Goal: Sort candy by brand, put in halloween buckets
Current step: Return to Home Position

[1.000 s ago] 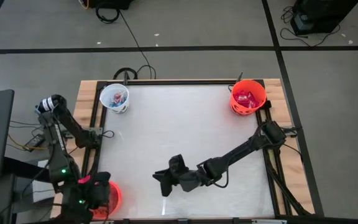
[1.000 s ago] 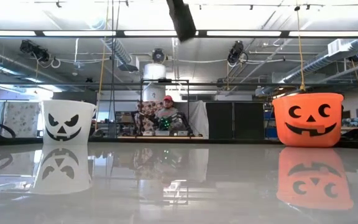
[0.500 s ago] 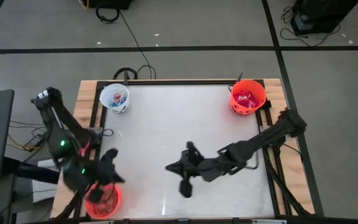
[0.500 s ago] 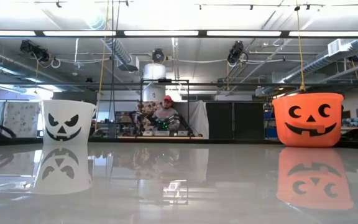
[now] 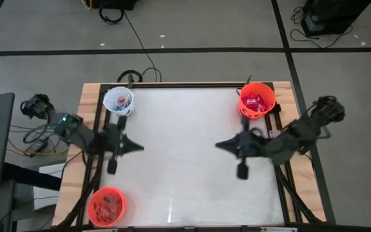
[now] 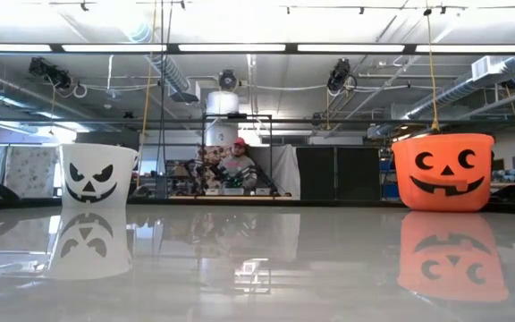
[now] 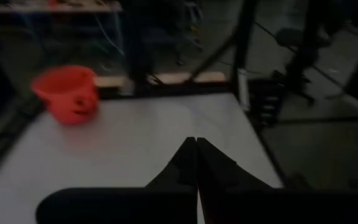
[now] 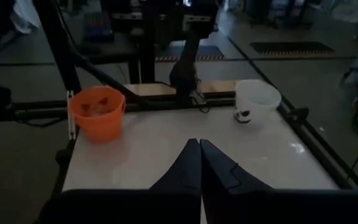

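Three halloween buckets stand on the white table. The white bucket [image 5: 118, 101] [image 6: 97, 174] at the far left holds blue-wrapped candy [image 5: 121, 99]. An orange bucket [image 5: 257, 100] [image 6: 443, 172] at the far right holds red packets [image 5: 254, 102]. A second orange bucket [image 5: 107, 206] [image 8: 98, 113] at the near left holds small wrapped pieces. My left gripper [image 5: 136, 147] [image 7: 196, 140] hangs shut and empty above the table's left side, pointing right. My right gripper [image 5: 220, 145] [image 8: 199, 142] hangs shut and empty above the right side, pointing left.
A dark metal frame [image 5: 172, 84] borders the table on its wooden base. Cables [image 5: 134, 38] run over the floor behind. In the low view a person [image 6: 238, 163] sits far behind the table. The white surface [image 5: 179, 148] lies bare between the two grippers.
My left gripper has risen from over the near-left orange bucket, swung toward the far edge and tipped up until it points almost level to the right. My right gripper has lifted off the table's near middle, drawn back toward the right edge and tipped up nearly level.
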You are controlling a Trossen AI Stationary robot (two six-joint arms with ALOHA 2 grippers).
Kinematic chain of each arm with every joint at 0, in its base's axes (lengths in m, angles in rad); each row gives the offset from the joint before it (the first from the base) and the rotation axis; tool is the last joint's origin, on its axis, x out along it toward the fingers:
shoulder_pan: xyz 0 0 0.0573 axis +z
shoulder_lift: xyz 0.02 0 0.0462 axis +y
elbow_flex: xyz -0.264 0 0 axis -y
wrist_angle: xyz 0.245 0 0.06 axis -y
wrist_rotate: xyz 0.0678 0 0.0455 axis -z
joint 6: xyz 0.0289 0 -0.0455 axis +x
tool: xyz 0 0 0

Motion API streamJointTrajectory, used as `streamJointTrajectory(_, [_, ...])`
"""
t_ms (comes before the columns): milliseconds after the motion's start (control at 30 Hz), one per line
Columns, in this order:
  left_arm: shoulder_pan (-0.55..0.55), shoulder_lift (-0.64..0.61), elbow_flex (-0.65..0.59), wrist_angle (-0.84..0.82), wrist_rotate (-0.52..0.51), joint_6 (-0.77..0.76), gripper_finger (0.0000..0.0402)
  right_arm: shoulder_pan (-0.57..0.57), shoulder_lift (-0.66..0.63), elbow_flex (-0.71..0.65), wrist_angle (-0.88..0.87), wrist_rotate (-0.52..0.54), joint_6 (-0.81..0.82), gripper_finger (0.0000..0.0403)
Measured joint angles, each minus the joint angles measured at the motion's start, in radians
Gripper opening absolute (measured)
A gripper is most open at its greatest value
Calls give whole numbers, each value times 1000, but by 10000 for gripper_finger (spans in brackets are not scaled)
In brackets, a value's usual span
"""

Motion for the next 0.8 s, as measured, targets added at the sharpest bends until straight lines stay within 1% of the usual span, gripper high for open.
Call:
streamJointTrajectory(133, [92,-58,0,2,17,63,1,-21,-140,-83,-3,-2,-30,2])
streamJointTrajectory(233, [155,-95,0,1,45,89,1,-51,-261,-176,33,-4,-48,1])
streamJointTrajectory(333, [205,-120,0,-2,54,118,1,-85,-389,-288,120,-33,-91,1])
streamJointTrajectory(467, [252,-121,-8,-24,63,142,1,-136,-549,-446,251,-91,-160,0])
streamJointTrajectory(633, [318,-134,-95,69,106,146,1,-202,-700,-615,362,-179,-199,0])
streamJointTrajectory(800, [387,-161,-209,180,185,140,0,-259,-783,-752,434,-265,-205,0])
